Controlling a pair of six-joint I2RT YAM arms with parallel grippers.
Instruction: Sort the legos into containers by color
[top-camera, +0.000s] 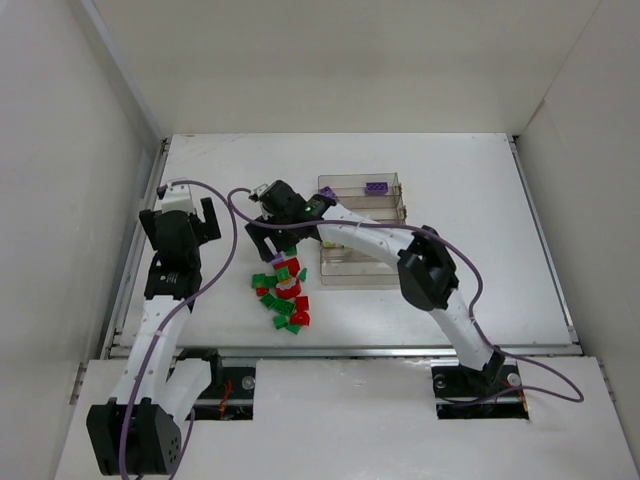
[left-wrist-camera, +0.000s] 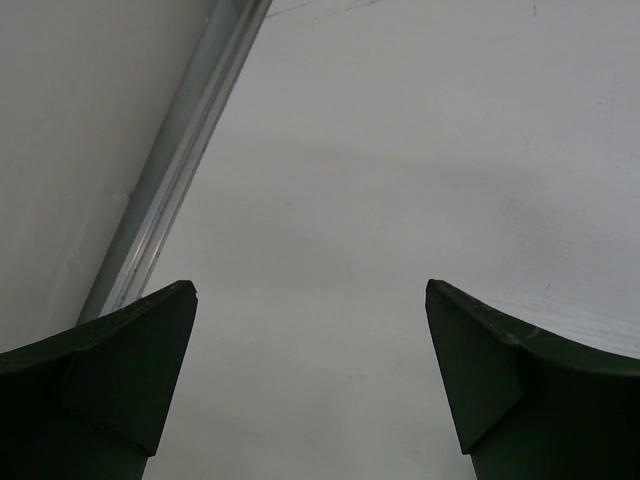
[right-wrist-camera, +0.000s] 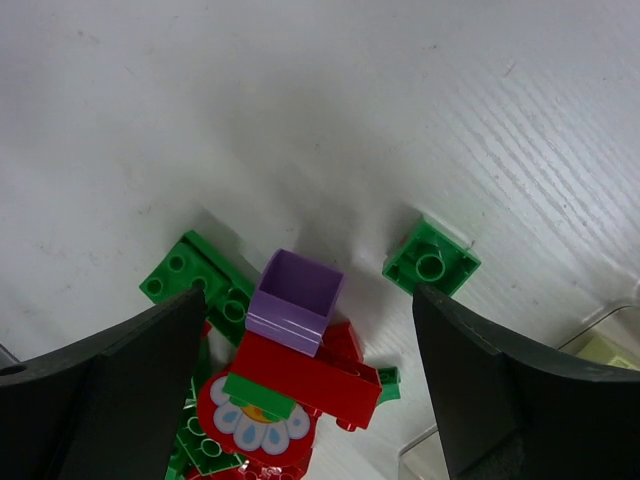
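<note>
1. The left gripper (left-wrist-camera: 310, 290) sits at the left side of the table (top-camera: 470, 200), near the side rail (left-wrist-camera: 170, 190). Its claw is spread wide with nothing between the fingers and only bare surface beneath. I judge it has no part in the present pick.
2. The loose legos (top-camera: 283, 292) lie in a heap on the table, in front of the arms and just left of the tray. They are mostly green and red.
3. The right gripper (right-wrist-camera: 308, 292) hangs over the far end of that heap, claw wide and empty. Straight beneath it a purple brick (right-wrist-camera: 293, 305) rests on top of a red brick (right-wrist-camera: 305, 382). A green brick (right-wrist-camera: 195, 275) lies close on one side, and another green one (right-wrist-camera: 430, 262) lies apart on the other.
4. The step in hand, by my reading, is the reach for the purple brick. The next move calls for a straight descent with the fingers straddling it, then a close that catches neither the red brick below nor the green one beside.
5. The tray (top-camera: 360, 283) stands right of the heap. Its farthest compartment holds a purple piece (top-camera: 377, 187), so the brick likely belongs there. A pale yellowish shape (right-wrist-camera: 612, 350) shows through a clear wall in the right wrist view, but I cannot tell which compartment it is in. The right arm hides part of the rest.
</note>
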